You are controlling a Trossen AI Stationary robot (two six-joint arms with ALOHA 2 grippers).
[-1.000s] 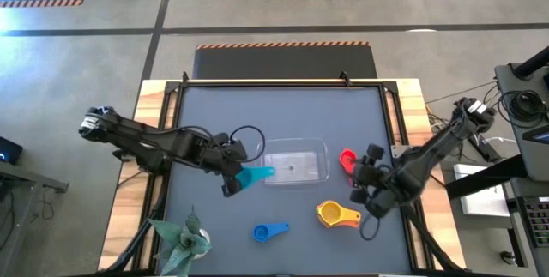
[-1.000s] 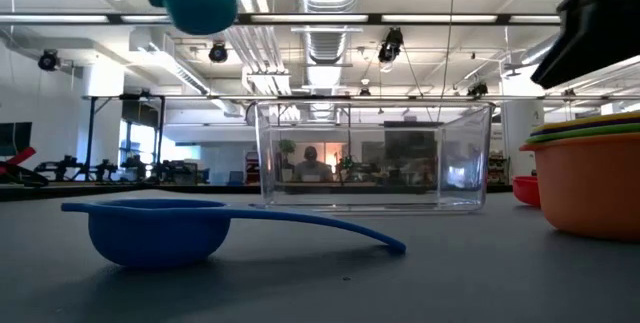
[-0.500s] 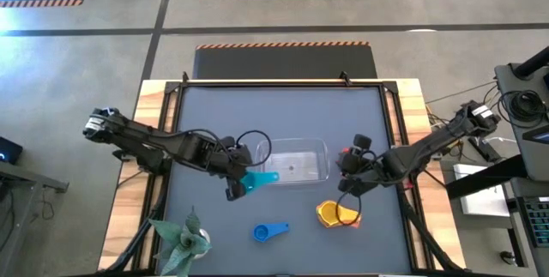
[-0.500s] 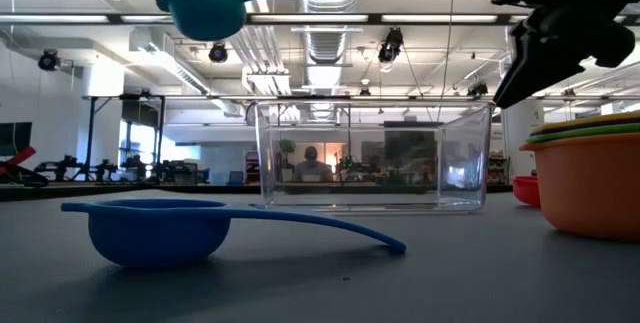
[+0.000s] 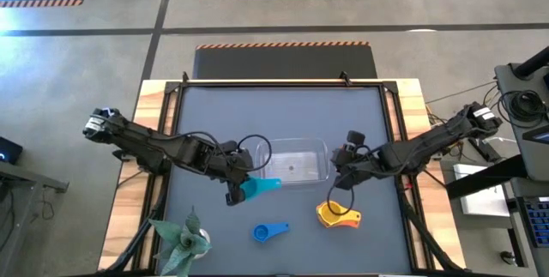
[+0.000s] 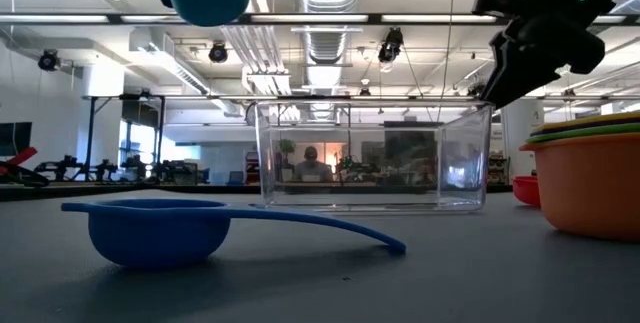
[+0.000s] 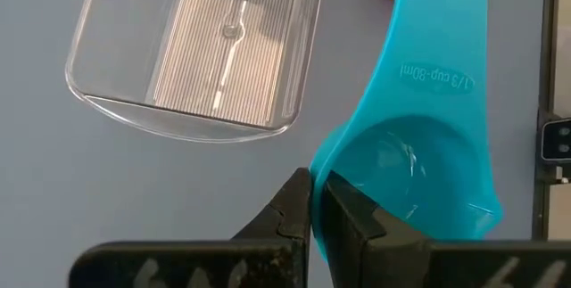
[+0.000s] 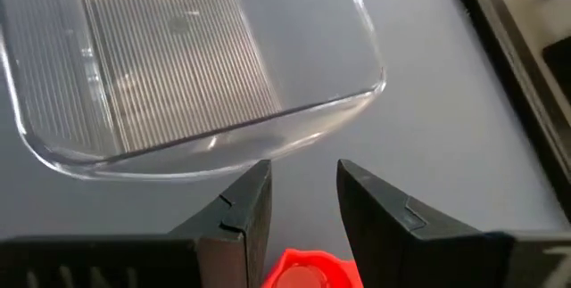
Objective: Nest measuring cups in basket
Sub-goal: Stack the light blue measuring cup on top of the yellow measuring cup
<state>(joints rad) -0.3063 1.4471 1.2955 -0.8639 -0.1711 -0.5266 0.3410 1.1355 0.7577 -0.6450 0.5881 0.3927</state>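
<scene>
Basket (image 5: 296,159), mid-table, clear tray: empty, no cups nested yet. Stack w/ orange cup (image 5: 337,215) outermost sits nr front-right; blue cup (image 5: 269,231) loose at front. Left gripper (image 5: 238,188) clenched on teal cup (image 5: 257,187) by its rim, held aloft off basket's front-left corner; thin pinch, cup may swivel or drop outside. Right gripper (image 8: 302,206), fingers parted, holds nothing, above red cup (image 8: 309,268) beside basket's right end; could knock the wall.
</scene>
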